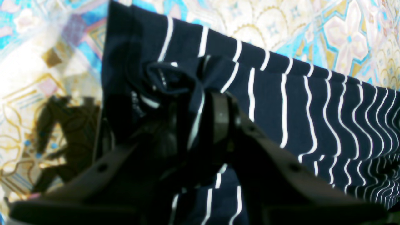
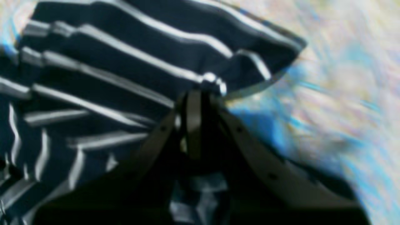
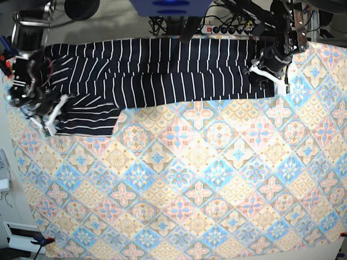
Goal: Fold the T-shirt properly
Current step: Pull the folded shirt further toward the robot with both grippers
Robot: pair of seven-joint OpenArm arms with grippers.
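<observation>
Right gripper clamped on T-shirt edge; wrist view blurred. Left gripper pinches bunched hem, fingertips partly hidden by cloth. Both arms low at shirt's opposite ends. Shirt stretched along tablecloth's far edge.

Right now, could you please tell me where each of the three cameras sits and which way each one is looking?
Left wrist: on the left arm, looking along its fingers, partly open around a bunched edge of the T-shirt above the tablecloth.
Right wrist: on the right arm, looking along its fingers, shut on a T-shirt edge; blurred.
Base: overhead, looking down on the tablecloth, the T-shirt along the far edge, both arms at its ends.
Shared: all three show the striped T-shirt on the tablecloth.
</observation>
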